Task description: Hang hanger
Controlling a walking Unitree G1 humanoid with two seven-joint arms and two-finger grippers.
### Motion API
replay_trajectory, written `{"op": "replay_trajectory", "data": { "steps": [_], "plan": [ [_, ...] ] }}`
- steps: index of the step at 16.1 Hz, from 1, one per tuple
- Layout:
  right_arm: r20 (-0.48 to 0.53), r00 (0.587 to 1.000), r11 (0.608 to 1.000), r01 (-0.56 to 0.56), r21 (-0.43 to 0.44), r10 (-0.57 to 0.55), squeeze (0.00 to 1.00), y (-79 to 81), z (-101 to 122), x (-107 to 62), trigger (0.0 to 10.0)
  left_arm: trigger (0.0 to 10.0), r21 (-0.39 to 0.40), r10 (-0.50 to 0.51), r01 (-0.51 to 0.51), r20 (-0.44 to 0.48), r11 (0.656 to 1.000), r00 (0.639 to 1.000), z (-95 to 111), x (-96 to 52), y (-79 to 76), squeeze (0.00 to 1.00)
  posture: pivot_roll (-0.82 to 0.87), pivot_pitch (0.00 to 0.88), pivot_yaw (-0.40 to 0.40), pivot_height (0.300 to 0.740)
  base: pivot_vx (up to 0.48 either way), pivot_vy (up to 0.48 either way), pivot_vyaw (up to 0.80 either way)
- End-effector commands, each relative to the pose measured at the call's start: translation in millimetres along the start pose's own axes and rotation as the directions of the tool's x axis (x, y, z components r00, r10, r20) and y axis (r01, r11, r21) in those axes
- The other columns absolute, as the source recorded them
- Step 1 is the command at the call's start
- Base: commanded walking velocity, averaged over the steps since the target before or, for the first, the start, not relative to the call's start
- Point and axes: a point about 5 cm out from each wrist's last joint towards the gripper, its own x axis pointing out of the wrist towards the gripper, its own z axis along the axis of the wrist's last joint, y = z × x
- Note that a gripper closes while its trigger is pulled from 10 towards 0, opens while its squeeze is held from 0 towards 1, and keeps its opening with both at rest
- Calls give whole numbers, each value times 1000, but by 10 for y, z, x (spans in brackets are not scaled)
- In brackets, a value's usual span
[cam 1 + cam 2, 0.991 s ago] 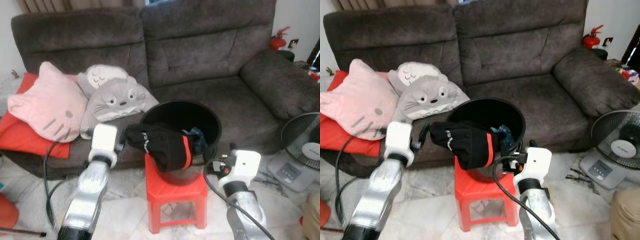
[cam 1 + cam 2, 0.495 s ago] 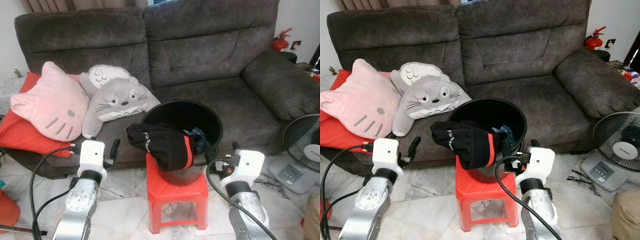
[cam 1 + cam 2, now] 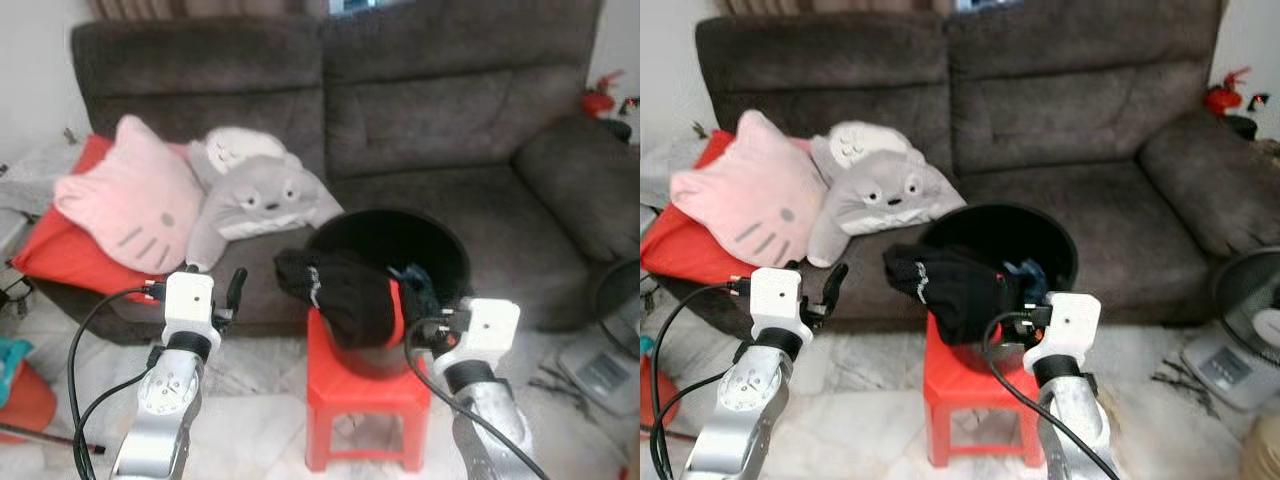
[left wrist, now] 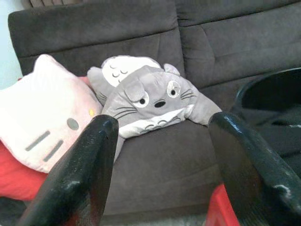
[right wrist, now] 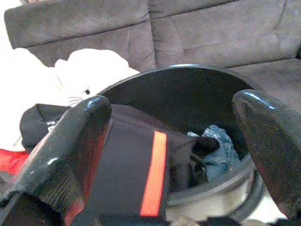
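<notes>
Below, at about 7 o'clock in the left eye view, the left hand [image 3: 236, 288] rises on its silver arm, fingers [image 4: 82, 174] spread wide and holding nothing, just in front of the sofa's seat edge. At about 5 o'clock the right hand [image 5: 174, 155] is raised close to the near rim of the black bucket [image 3: 440, 262], its fingers [image 5: 70, 141] likewise spread apart and empty. Between the two hands the bucket stands on a red stool [image 3: 360, 395] on the pale floor [image 3: 250, 420]. A black garment [image 3: 350, 295] with a red stripe drapes over the bucket's near rim toward 9 o'clock; a blue cloth [image 5: 218, 153] lies inside. Beyond, a dark grey sofa [image 3: 450, 110] spans the scene. On its seat toward 10 o'clock lie a pink cat-face cushion [image 3: 125, 205], a grey plush cushion [image 3: 262, 200] touching it, and a red cushion [image 3: 60, 245] beneath. No hanger can be made out. A fan [image 3: 1255, 325] stands at 3 o'clock.
</notes>
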Motion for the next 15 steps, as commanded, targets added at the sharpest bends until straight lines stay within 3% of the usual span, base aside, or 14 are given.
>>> {"op": "replay_trajectory", "data": {
  "steps": [1,8,15],
  "plan": [
    [11,1000,1000,-9,3,9,0,23,38,11,10000,10000,8,-5,5,15,1000,1000,39,41,1,0,-80,0,85,740,311,0,0],
    [-1,1000,1000,-10,10,10,0,37,20,2,10000,10000,8,-18,18,23,1000,1000,54,65,-30,0,-73,0,82,740,306,0,0],
    [-13,999,998,-39,52,40,0,84,91,-114,10000,10000,7,-25,24,25,1000,999,58,83,-26,0,-81,0,89,740,0,0,0]
  ]
}}
